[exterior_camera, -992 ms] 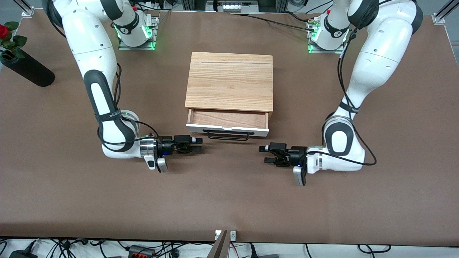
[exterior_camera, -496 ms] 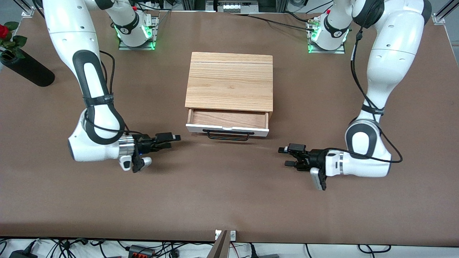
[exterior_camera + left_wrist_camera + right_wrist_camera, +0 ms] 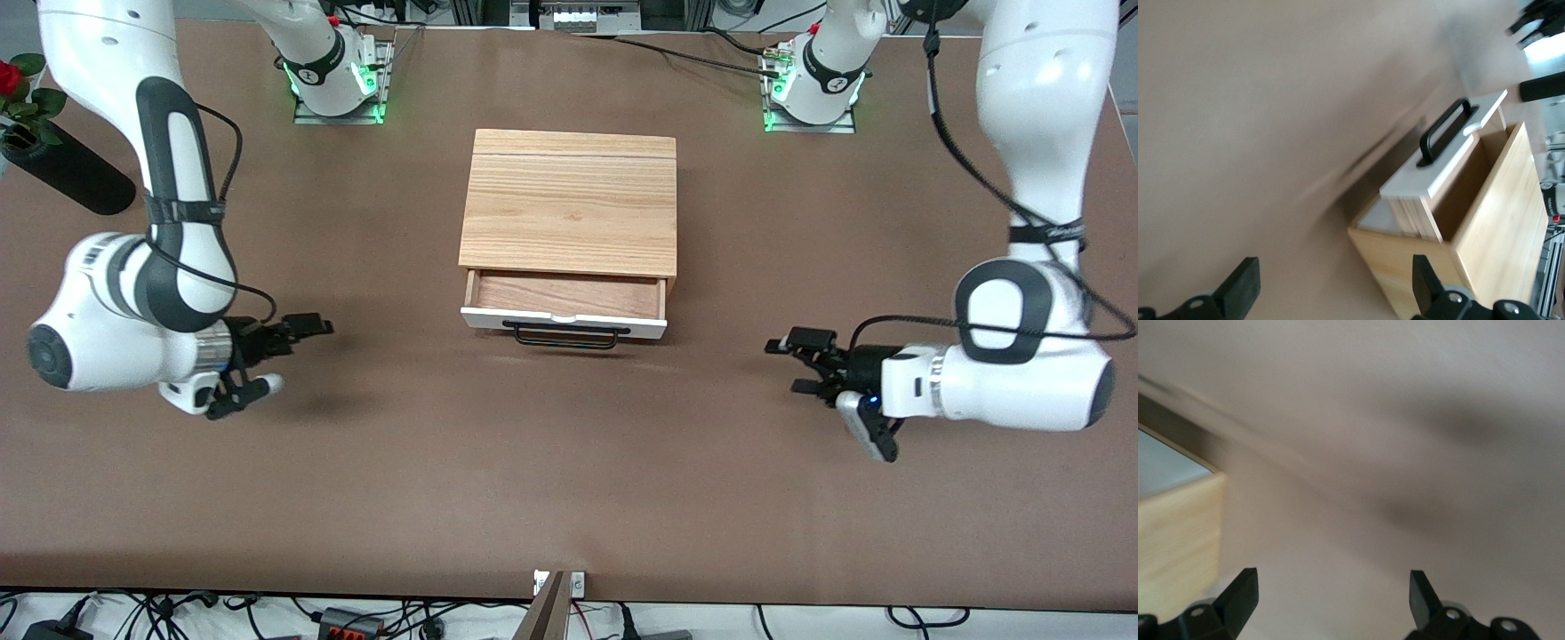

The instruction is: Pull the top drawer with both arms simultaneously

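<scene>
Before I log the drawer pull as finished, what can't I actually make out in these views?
- Rear part of the top drawer: hidden under the wooden box top in the front view, so what lies there is unknown.
- Right wrist view: motion-blurred; only a box corner shows, no drawer.
- Left wrist view: blurred; box cut off by the frame edge.
- Left gripper and right gripper, both open, over bare table.

Light grained wood box (image 3: 569,203), smooth white drawer front (image 3: 563,321), matt brown tabletop (image 3: 569,480)
</scene>
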Tool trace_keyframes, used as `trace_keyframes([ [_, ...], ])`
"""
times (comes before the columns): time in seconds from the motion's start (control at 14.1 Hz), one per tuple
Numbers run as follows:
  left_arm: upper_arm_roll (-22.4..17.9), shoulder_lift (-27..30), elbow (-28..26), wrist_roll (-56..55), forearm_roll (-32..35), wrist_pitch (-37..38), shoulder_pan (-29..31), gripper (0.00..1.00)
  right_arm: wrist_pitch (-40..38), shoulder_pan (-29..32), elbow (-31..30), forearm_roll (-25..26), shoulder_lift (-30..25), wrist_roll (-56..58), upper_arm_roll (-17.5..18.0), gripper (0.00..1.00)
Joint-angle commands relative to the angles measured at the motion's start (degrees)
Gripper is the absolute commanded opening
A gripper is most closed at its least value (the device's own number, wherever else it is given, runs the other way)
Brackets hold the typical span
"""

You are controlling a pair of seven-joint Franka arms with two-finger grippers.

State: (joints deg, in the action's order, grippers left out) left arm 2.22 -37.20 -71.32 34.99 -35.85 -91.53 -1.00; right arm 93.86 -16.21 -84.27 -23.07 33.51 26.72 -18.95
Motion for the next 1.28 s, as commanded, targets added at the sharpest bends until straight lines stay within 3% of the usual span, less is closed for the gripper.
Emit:
trace_keyframes([
  [0.0, -0.64, 5.55, -1.45, -8.59, 7.17, 3.20, -0.58, 1.00, -6.39, -1.62, -0.55, 9.94, -7.74, -8.24, 0.32, 1.00],
  [0.28, -0.37, 11.96, -1.63, -18.18, 20.43, 6.27, -0.84, 1.00, -14.92, -4.00, -0.20, 23.30, -18.19, -11.77, 0.23, 1.00],
  [0.43, -0.11, 14.43, -1.63, -22.22, 25.11, 7.07, -0.67, 1.00, -16.34, -1.91, 1.04, 27.62, -23.38, -12.56, 4.25, 1.00],
  [0.5, -0.46, 14.96, -1.37, -24.59, 25.64, 8.03, -0.76, 1.00, -16.61, 1.50, -0.53, 28.86, -25.41, -14.22, 8.45, 1.00],
  [0.64, -0.37, 16.45, -0.93, -32.48, 30.28, 8.56, -0.67, 1.00, -15.39, 9.33, -5.53, 29.40, -28.40, -20.18, 16.98, 1.00],
  [0.71, -0.37, 17.94, -0.93, -36.44, 31.61, 8.91, -0.67, 1.00, -10.59, 11.53, -10.43, 29.40, -31.20, -23.26, 18.84, 1.00],
  [0.85, 0.41, 20.06, -1.98, -41.55, 34.68, 9.62, -0.93, 1.00, 0.57, 14.70, -20.72, 27.82, -37.18, -25.22, 19.39, 1.00],
  [1.06, 0.59, 20.41, -2.76, -41.93, 35.23, 9.97, -1.20, 1.00, 1.32, 17.88, -19.54, 21.50, -37.91, -24.44, 18.69, 1.00],
  [1.2, 0.42, 25.39, -10.10, -41.93, 35.23, 9.01, -1.20, 1.00, -0.25, 17.80, -17.17, 22.19, -38.61, -24.61, 18.60, 1.00],
])
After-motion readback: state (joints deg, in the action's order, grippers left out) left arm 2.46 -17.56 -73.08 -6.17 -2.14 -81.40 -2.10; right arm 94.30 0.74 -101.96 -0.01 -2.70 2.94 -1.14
